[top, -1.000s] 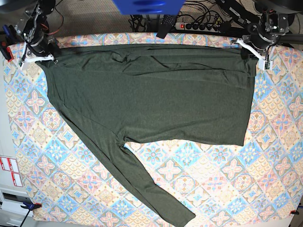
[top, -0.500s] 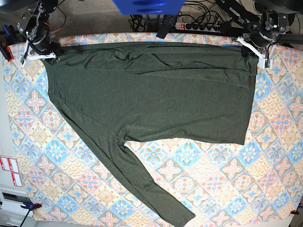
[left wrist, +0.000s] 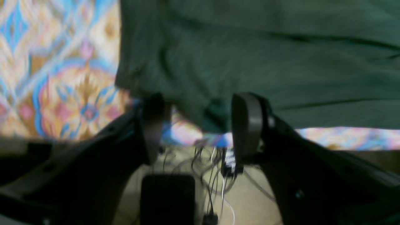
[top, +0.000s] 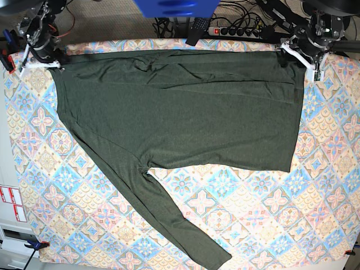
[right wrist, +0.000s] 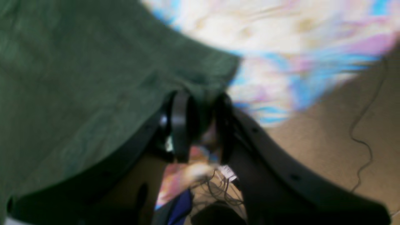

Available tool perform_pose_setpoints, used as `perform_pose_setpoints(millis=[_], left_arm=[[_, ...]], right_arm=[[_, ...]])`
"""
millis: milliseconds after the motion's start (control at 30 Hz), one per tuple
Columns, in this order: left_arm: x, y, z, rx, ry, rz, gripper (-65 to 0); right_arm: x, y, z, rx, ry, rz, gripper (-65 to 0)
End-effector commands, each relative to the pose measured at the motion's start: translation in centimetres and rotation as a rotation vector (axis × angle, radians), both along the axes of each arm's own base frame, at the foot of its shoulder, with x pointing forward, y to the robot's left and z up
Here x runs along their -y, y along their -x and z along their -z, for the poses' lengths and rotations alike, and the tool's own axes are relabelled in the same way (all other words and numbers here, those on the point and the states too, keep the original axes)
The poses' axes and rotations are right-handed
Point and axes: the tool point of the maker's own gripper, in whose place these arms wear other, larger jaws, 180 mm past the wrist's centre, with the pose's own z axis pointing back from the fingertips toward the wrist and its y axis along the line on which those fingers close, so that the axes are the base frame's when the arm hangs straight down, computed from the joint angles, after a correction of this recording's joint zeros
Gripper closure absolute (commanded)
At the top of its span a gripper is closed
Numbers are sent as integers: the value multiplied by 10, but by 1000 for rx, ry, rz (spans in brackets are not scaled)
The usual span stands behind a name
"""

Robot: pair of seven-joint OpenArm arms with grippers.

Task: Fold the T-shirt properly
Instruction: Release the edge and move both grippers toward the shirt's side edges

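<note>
I spread the T-shirt flat on the desk for folding | left pincer wide, cloth free | right pincer narrow, cloth loose at the upper-left corner.

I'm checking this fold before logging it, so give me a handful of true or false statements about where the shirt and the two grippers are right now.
1. The long-sleeved shirt lies spread on the patterned tablecloth. True.
2. One sleeve runs diagonally toward the table's near edge. True.
3. The left gripper is clamped shut on the shirt. False: its jaws stand apart, with the shirt's edge lying loose between them.
4. The right gripper is over the middle of the shirt. False: it is at a far corner, its jaws narrow with fabric between them.
5. The shirt is folded into a neat rectangle. False: it is flat, with a sleeve out.
</note>
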Motion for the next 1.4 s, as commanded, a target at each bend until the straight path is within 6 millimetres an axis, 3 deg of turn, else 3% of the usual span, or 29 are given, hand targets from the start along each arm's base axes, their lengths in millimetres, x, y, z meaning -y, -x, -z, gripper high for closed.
perform_pose_setpoints(millis=[0, 100, 300, 433, 567, 767, 1000, 1367], left_arm=[[-5, -12, -20, 63, -23, 15, -346], [-9, -17, -32, 97, -38, 7, -347], [-10, -20, -33, 104, -39, 6, -347], [-10, -20, -33, 104, -39, 6, -347], [-9, -21, -33, 107, -38, 5, -347], [-10, -39, -41, 155, -39, 4, -349], [-11, -81, -61, 264, -41, -1, -351], [-40, -166, -70, 308, -18, -100, -352]], right_arm=[[12, -2, -11, 14, 33, 1, -136], [17, 4, -12, 1, 28, 20, -136], [14, 6, -10, -16, 11, 15, -143], [6, 12, -5, -55, -31, 4, -228], [8, 10, -9, -45, -21, 3, -267], [22, 2, -34, 15, 37, 28, -268], [27, -5, -46, 48, 65, 29, -268], [-15, -122, -77, 230, 50, -185, -268]])
